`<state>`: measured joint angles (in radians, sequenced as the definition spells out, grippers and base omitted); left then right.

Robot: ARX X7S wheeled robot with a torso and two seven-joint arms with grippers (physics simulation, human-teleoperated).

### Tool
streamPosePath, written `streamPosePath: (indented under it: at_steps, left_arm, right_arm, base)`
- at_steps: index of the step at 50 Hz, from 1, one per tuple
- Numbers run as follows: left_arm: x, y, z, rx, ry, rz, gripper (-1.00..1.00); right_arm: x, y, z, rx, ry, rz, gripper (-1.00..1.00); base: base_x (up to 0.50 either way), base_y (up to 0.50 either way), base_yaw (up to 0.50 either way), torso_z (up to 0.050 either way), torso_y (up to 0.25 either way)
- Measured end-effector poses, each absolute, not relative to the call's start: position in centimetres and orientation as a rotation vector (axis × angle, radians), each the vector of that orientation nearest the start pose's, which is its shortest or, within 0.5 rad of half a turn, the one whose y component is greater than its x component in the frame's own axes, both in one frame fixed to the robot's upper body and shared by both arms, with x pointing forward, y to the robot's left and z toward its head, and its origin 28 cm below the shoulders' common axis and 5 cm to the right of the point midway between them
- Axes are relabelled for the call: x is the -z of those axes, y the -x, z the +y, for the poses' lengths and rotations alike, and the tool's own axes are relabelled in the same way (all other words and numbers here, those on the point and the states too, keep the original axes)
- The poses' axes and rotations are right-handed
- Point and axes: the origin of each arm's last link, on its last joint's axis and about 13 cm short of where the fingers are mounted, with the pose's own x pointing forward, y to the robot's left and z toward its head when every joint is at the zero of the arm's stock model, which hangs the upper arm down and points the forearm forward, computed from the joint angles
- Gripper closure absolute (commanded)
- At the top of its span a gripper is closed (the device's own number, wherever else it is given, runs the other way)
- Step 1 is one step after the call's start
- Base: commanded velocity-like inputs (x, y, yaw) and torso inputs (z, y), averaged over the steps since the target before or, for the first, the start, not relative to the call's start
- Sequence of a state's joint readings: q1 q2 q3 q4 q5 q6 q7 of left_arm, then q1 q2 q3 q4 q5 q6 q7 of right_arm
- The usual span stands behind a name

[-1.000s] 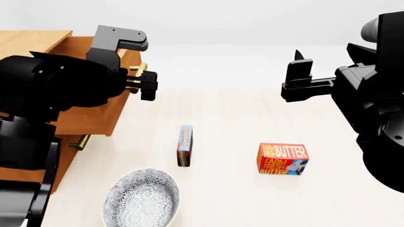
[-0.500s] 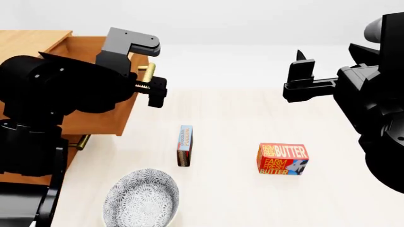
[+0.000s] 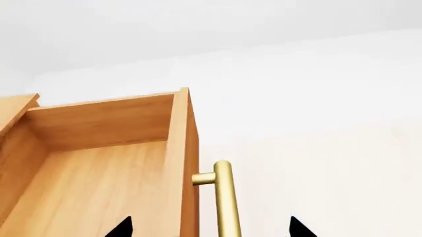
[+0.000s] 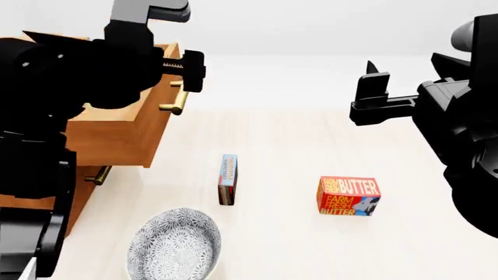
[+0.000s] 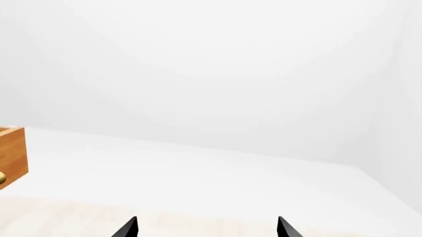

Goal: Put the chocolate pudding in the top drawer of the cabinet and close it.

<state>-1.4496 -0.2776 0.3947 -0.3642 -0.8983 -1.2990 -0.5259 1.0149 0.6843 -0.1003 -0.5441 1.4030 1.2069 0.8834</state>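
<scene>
The chocolate pudding (image 4: 228, 179), a thin blue and brown box, stands on edge on the floor, right of the cabinet (image 4: 81, 195). The top drawer (image 4: 109, 140) is pulled out and looks empty in the left wrist view (image 3: 99, 182). Its brass handle (image 4: 176, 100) is free. My left gripper (image 4: 191, 71) is open just above the handle; in the left wrist view the gripper (image 3: 209, 229) has its tips wide on either side of the handle (image 3: 224, 197). My right gripper (image 4: 372, 87) is open and empty, high over the floor at the right, and shows in its wrist view (image 5: 206, 228).
A red-orange Farm Fresh Butter box (image 4: 348, 196) lies right of the pudding. A patterned grey bowl (image 4: 175, 245) sits in front of the cabinet. The lower drawer's handle (image 4: 100, 175) shows under the open drawer.
The top drawer slid out further with my left gripper on its handle. The left gripper then opened and rose off the handle. The right arm stayed still.
</scene>
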Motion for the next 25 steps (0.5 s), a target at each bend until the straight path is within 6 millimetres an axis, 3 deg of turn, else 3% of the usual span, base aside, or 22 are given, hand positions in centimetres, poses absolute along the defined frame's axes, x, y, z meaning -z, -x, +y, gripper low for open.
streamPosePath:
  at_steps: [14,25]
  left_arm:
    - [-36.2,-34.3,20.7,0.033,-0.094,0.195,-1.00]
    - [-36.5,-30.7,18.5,0.175,-0.121,0.135,-1.00]
  right_arm:
    - [-29.4,-22.9,-14.5,-0.004,0.125,-0.082,-1.00]
    - [-29.6,-22.7,-14.5,-0.002,0.125,-0.087,-1.00]
  base:
    - [0.00,0.00,0.00,0.000,0.000]
    - [0.00,0.00,0.00,0.000,0.000]
